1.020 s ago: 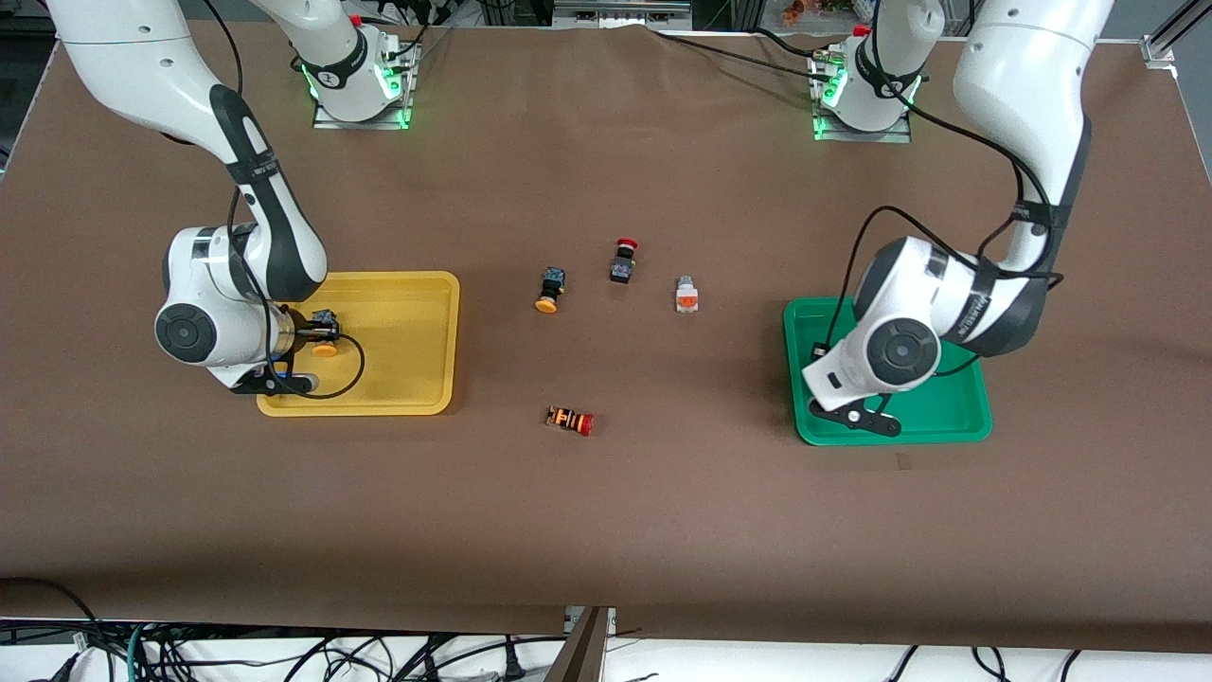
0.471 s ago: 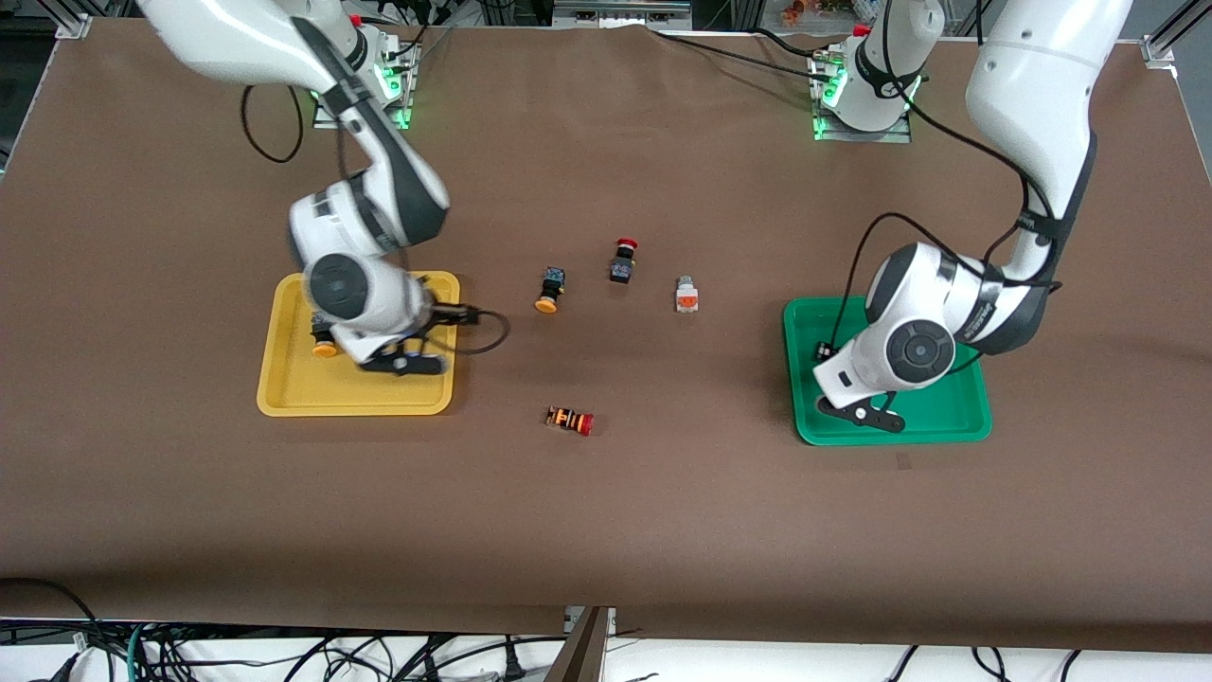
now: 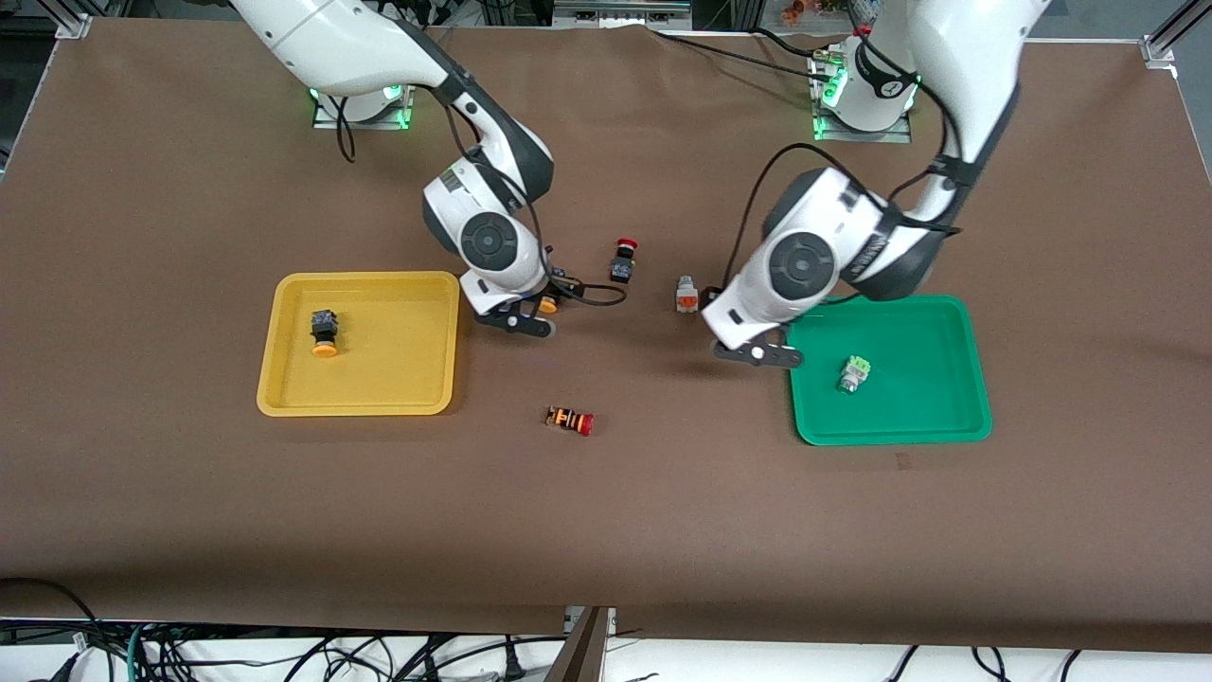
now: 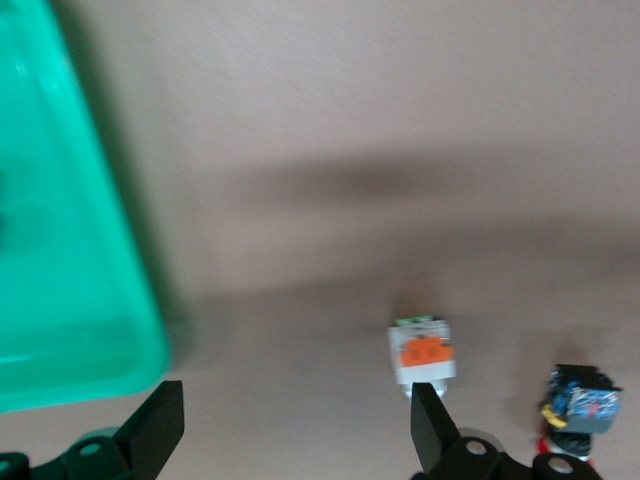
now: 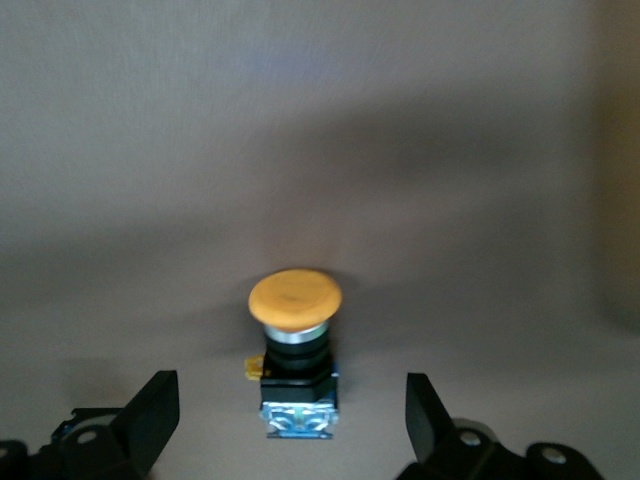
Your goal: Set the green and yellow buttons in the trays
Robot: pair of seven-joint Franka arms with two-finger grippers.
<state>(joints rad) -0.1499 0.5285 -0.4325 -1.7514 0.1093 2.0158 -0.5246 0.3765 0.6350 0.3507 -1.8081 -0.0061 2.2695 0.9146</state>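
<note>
A yellow tray [image 3: 398, 379] holds one black-bodied yellow-capped button [image 3: 324, 332]. A green tray [image 3: 928, 407] holds one white-grey button with green parts [image 3: 854, 374]. My right gripper [image 3: 532, 314] is open low over a second yellow-capped button [image 3: 547, 303] on the table. In the right wrist view that button [image 5: 295, 345] lies between the open fingers [image 5: 150, 415]. My left gripper [image 3: 748, 343] is open over the table between the green tray and a second white-grey button [image 3: 686, 295]. In the left wrist view this button [image 4: 423, 352] lies just beside one finger [image 4: 428, 430], outside the gap.
A black-bodied red-capped button [image 3: 623, 260] lies between the two loose task buttons and shows in the left wrist view [image 4: 580, 400]. An orange-striped red-capped button [image 3: 570, 420] lies nearer the front camera, mid-table. The green tray's corner [image 4: 60, 280] shows in the left wrist view.
Both arms have left their trays and swung to the table's middle. A yellow-capped button stays in the yellow tray, and a green one now shows in the green tray.
</note>
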